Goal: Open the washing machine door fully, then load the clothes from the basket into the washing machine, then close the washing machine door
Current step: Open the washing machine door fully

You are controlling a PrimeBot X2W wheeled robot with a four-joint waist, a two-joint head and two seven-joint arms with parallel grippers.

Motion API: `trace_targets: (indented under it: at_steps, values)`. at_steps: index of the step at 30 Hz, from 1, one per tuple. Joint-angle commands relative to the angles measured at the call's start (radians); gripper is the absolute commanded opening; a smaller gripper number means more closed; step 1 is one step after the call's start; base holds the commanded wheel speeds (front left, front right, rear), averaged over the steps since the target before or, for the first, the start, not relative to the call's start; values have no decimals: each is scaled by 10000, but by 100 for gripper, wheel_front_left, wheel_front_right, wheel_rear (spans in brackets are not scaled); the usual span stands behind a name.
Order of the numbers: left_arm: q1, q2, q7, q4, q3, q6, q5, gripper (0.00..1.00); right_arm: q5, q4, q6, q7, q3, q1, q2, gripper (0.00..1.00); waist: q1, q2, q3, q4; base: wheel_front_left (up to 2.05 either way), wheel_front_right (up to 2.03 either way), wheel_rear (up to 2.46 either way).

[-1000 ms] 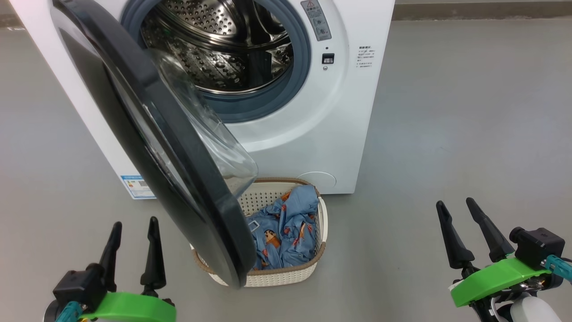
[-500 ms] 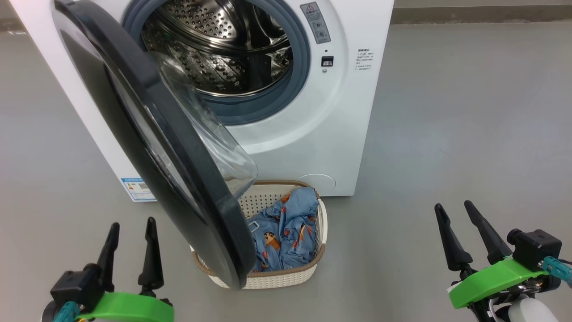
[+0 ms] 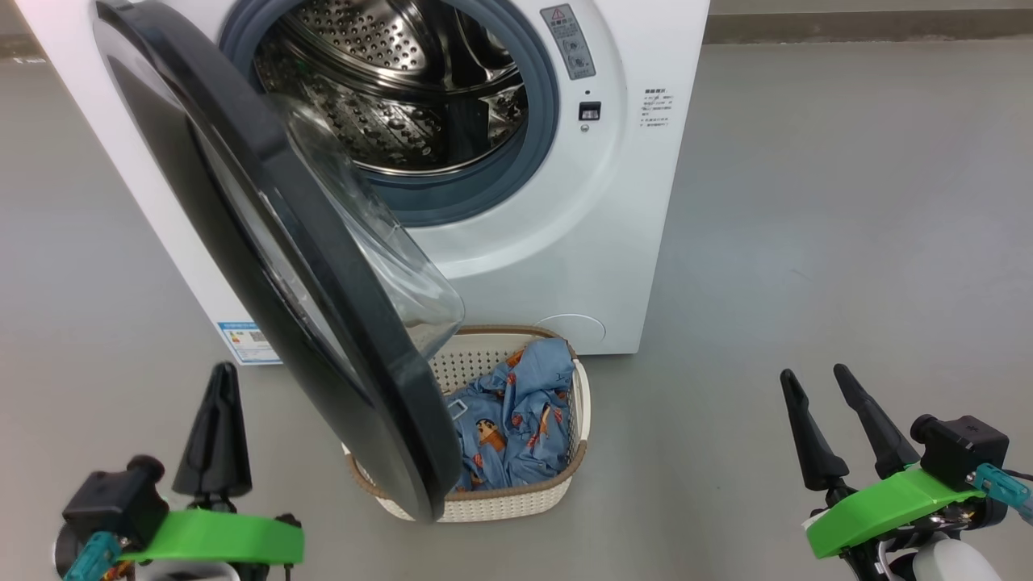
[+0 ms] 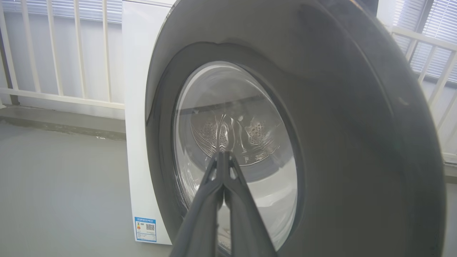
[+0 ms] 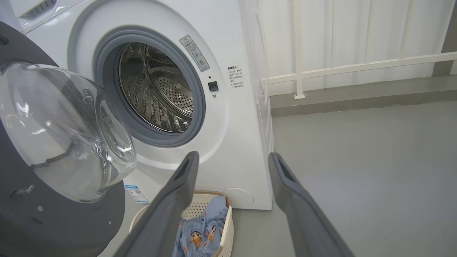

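Hanging half-swung from the washing machine [image 3: 565,242], the washing machine door [image 3: 307,266] is judged not yet fully opened — the clothes [image 3: 516,420] are seen in the basket [image 3: 516,504] at the machine's foot, none loaded. The left claw [image 3: 222,379] is pressed together on nothing — the right claw [image 3: 813,375] is spread.

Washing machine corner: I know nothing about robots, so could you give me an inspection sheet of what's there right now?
Surface: bare grey floor.
Job's things: washing machine with its door part open, hiding part of the basket in the head view; clothes lie in the basket; none seen in the drum.
Clutter: nothing seen.
Grippers: left gripper shut, empty; right gripper open, empty; both apart from the door.
Cables: teal plug at the right wrist; no loose cables seen.
Surroundings: white railing behind the machine.
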State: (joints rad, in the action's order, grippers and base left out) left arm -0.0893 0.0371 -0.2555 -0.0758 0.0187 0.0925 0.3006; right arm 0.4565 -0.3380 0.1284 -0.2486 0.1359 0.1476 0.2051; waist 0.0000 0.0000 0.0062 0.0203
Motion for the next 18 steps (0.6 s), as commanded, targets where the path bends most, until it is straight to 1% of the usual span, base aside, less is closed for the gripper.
trace_targets:
  at_steps: [1,7,11,14,18]
  values:
    - [-557,131,-63,544,-360,22,-251,0,-61,190,23,-132,233,134,50,100,0,0,-12,3,0,0,0]
    - [-954,131,-63,1857,-100,76,-377,0,-27,172,23,-132,312,159,42,100,0,0,-71,21,0,0,0]
    - [-1171,131,-63,2316,273,92,-421,0,-4,165,23,-132,336,148,42,100,0,0,-100,34,0,0,0]
    - [-1412,131,29,2590,815,59,-399,0,33,111,23,-132,420,161,27,100,0,0,-120,11,0,0,0]
    - [-1430,131,283,2946,1492,-113,-369,0,83,66,23,-132,565,240,16,100,0,0,-114,-110,0,0,0]
